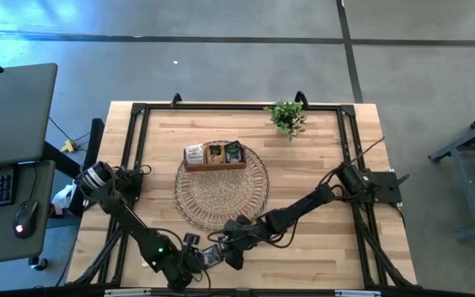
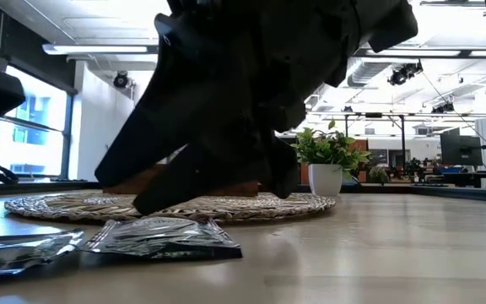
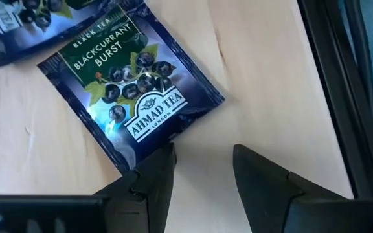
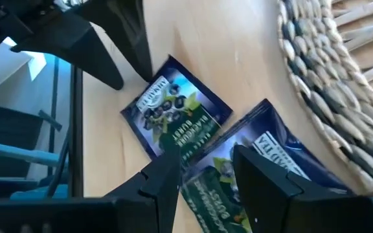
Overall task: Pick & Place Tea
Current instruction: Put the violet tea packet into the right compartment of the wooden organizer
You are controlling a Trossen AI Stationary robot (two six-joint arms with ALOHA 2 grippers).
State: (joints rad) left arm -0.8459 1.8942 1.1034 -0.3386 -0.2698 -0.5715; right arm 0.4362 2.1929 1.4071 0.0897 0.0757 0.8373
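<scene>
Two dark blue blackcurrant tea packets lie flat on the wood near the table's near edge (image 1: pixel 213 254), just off the round woven mat (image 1: pixel 221 198). My left gripper (image 3: pixel 203 171) is open and hangs low beside the corner of one packet (image 3: pixel 131 90); the second packet (image 3: pixel 31 19) lies just beyond it. My right gripper (image 4: pixel 209 175) is open and its fingers stand on either side of the second packet's end (image 4: pixel 251 168). The first packet (image 4: pixel 173 110) shows farther off in the right wrist view. Three more packets stand in the wooden tray (image 1: pixel 213 165) on the mat. My left gripper has one fingertip (image 3: pixel 164 158) right at the corner (image 3: pixel 144 155) of the flat packet, coming from above. I cannot tell whether it touches. My right gripper points down over the second packet's end, and I cannot tell whether its fingers touch it.
The two grippers are close together, almost tip to tip, at the near edge. A small potted plant (image 1: pixel 287 117) stands at the far side. A black frame rail (image 3: pixel 342 77) runs along the table's edge beside the left gripper. Bare wood lies right of the mat.
</scene>
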